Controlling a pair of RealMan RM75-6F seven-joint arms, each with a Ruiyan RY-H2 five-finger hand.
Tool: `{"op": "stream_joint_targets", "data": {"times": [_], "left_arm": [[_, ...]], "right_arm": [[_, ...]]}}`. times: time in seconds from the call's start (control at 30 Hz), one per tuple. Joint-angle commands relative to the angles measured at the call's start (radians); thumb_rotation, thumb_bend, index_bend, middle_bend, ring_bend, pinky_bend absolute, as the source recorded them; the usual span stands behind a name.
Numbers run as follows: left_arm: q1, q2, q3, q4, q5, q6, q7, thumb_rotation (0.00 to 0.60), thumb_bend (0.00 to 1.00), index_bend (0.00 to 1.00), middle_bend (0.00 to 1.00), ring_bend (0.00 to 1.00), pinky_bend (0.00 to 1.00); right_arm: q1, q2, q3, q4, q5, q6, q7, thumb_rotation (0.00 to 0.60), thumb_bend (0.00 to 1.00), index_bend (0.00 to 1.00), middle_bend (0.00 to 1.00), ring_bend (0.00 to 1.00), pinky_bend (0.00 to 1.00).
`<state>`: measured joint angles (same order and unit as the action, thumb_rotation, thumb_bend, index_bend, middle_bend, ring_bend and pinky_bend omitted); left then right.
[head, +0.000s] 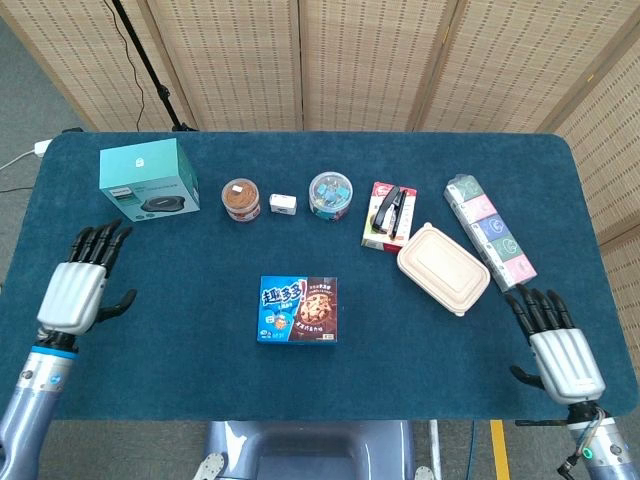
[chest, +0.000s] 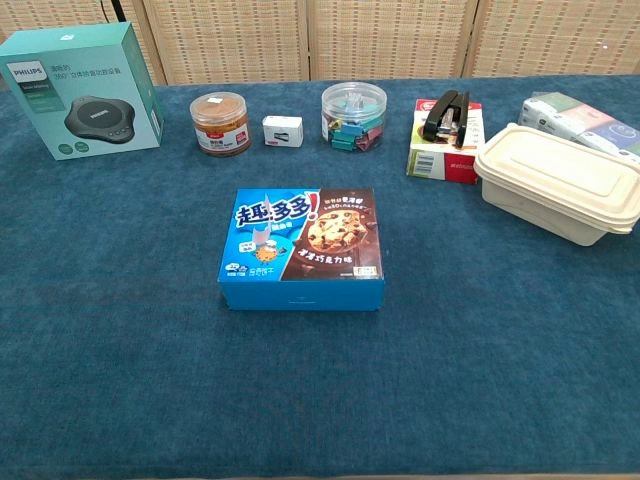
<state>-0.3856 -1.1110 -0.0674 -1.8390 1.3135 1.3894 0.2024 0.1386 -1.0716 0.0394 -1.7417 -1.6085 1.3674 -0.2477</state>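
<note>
Both hands are empty here with fingers spread, nothing gripped. The left hand (head: 76, 288) hangs over the left edge of the blue worktop (head: 180, 340), palm down, well apart from everything; the closest thing to it is the teal Philips speaker box (head: 148, 180) up at the back left. The right hand (head: 556, 343) sits near the front right corner, fingers fanned toward the beige lidded food container (head: 443, 268), close but not touching. Neither hand shows in the chest view. The blue cookie box (head: 298, 310) lies flat in the middle of the worktop, front side up, on its own with open cloth all round it. Along the back there's a row: small brown-lidded jar (head: 240, 199), a little white box (head: 283, 203) just beside it, a clear tub of coloured binder clips (head: 330, 195), then a black stapler on its red and white pack (head: 389, 214). A long pack of tissues (head: 489, 231) lies angled just behind the food container, on the right.
</note>
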Motion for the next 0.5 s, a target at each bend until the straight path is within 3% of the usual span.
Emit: {"op": "stream_joint_targets", "data": {"times": [0.03,0.2,0.3,0.4,0.5], "left_arm": [[0.051,0.038,0.022,-0.003,0.018,0.039,-0.058,0.6,0.28,0.0,0.0,0.0,0.0],[0.094,0.069,0.025,0.014,0.048,0.067,-0.164,0.6,0.28,0.0,0.0,0.0,0.0],[0.107,0.1,0.024,0.012,0.065,0.067,-0.222,0.6,0.28,0.0,0.0,0.0,0.0],[0.117,0.115,0.018,0.025,0.08,0.07,-0.277,0.6,0.28,0.0,0.0,0.0,0.0],[0.119,0.13,0.015,0.031,0.089,0.053,-0.324,0.6,0.28,0.0,0.0,0.0,0.0]], "right_arm": [[0.065,-0.027,0.005,-0.02,-0.028,-0.078,-0.05,0.6,0.11,0.06,0.0,0.0,0.0],[0.143,-0.068,0.026,-0.051,-0.027,-0.168,-0.106,0.6,0.59,0.14,0.0,0.0,0.0],[0.186,-0.097,0.045,-0.073,-0.018,-0.211,-0.136,0.6,0.86,0.27,0.0,0.0,0.0],[0.239,-0.148,0.075,-0.086,0.016,-0.266,-0.194,0.6,0.96,0.39,0.0,0.0,0.0],[0.296,-0.203,0.104,-0.09,0.074,-0.332,-0.266,0.6,1.0,0.41,0.0,0.0,0.0]]}}
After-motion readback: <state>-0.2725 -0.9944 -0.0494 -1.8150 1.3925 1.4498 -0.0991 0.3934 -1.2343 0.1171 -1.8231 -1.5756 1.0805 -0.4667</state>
